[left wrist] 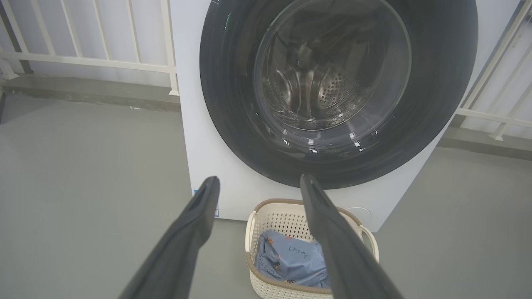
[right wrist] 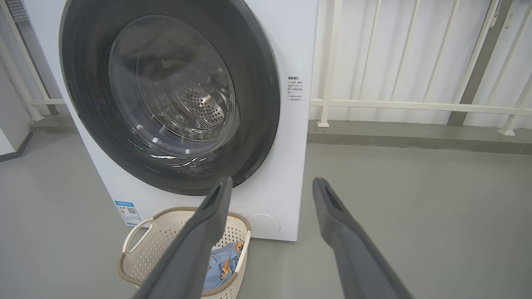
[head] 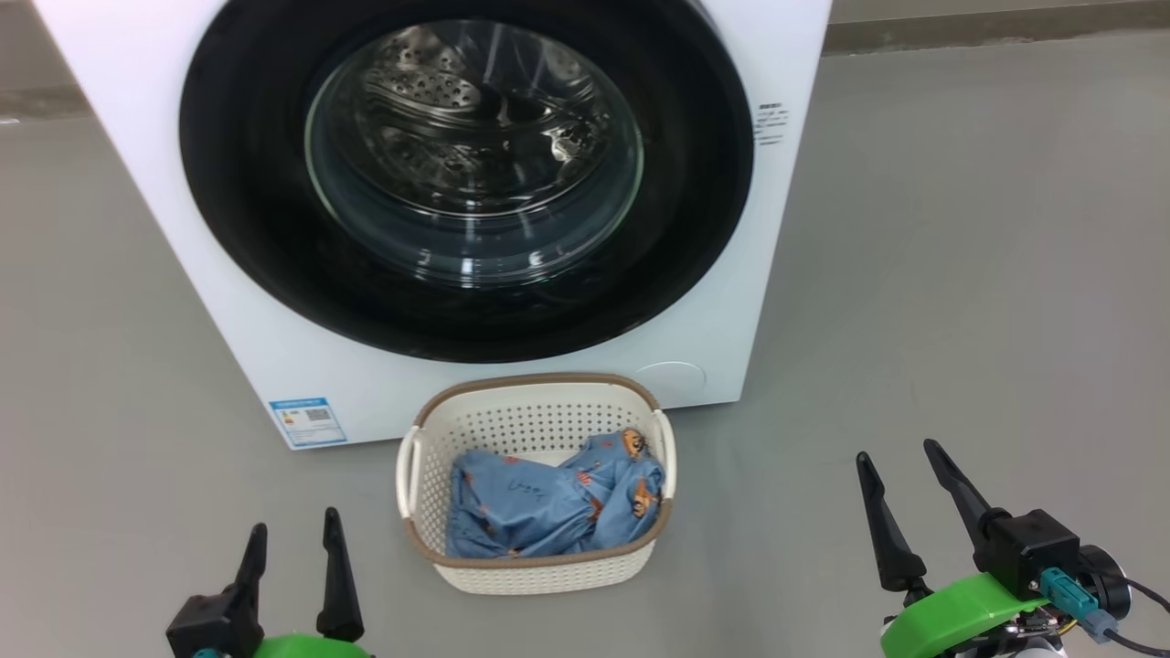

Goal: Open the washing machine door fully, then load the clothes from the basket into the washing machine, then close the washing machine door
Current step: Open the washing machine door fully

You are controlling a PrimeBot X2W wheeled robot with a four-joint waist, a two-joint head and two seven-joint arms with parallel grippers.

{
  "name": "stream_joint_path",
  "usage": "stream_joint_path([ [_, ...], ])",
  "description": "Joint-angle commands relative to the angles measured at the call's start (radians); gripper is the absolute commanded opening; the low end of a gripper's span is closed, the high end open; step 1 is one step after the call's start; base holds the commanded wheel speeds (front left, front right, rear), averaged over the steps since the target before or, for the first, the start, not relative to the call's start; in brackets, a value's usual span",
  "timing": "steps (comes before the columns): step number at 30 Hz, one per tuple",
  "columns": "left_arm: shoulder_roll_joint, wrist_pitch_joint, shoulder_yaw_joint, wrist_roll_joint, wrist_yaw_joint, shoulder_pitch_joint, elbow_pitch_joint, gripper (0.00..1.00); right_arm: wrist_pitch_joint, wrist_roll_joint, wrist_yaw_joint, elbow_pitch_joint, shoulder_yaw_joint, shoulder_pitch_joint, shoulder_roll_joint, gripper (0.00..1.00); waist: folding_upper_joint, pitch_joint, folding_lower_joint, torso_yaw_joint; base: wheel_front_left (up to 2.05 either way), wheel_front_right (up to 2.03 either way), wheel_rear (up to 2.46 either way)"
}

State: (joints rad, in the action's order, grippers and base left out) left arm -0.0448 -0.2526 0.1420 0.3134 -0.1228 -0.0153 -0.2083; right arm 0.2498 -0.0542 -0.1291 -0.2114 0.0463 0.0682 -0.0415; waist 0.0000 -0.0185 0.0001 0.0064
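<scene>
The white washing machine (head: 228, 302) stands ahead with its round black-rimmed washing machine door (head: 466, 174) flat against the front, glass window showing the steel drum. On the floor just before it sits the cream basket (head: 535, 571) with the light-blue printed clothes (head: 548, 503) bundled inside. My left gripper (head: 292, 535) hangs open at the lower left, left of the basket, with nothing between its fingers. My right gripper (head: 900, 457) is open at the lower right, well right of the basket. The wrist views show the door (left wrist: 232, 104) (right wrist: 257, 104) and basket (left wrist: 257, 216) (right wrist: 137, 249) beyond open fingers.
Grey floor (head: 960, 274) spreads wide on both sides of the machine. A white railing (right wrist: 415, 106) on a low kerb runs behind the machine, also seen as railing (left wrist: 91, 62) on the left. A blue energy label (head: 307, 421) marks the machine's lower left corner.
</scene>
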Motion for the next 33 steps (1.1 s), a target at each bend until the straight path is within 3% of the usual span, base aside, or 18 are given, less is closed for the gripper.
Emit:
stream_joint_path([
  [1, -0.005, -0.009, -0.032, -0.003, 0.004, -0.019, 0.019, 1.0, 0.012, 0.006, -0.002, 0.02, -0.025, 0.044, -0.009, 1.0, 0.0, 0.0, -0.0001, 0.0, 0.93, 0.93, -1.86],
  [13, -0.005, -0.009, -0.04, 0.004, 0.011, -0.02, 0.02, 1.0, 0.012, 0.004, -0.002, 0.018, -0.038, 0.039, -0.009, 1.0, 0.0, -0.006, -0.0001, -0.001, 1.38, 1.01, -2.39],
  [19, -0.005, -0.009, -0.044, -0.007, -0.008, -0.015, 0.041, 1.0, 0.012, 0.002, -0.002, 0.017, -0.046, 0.036, -0.009, 1.0, 0.0, -0.009, -0.0001, 0.001, 1.18, 0.73, -1.92],
  [33, -0.005, -0.009, -0.036, -0.017, -0.008, -0.002, 0.049, 1.0, 0.012, 0.001, -0.002, 0.017, -0.051, 0.033, -0.009, 1.0, 0.0, -0.015, -0.0001, -0.005, 0.27, 0.27, -0.55],
])
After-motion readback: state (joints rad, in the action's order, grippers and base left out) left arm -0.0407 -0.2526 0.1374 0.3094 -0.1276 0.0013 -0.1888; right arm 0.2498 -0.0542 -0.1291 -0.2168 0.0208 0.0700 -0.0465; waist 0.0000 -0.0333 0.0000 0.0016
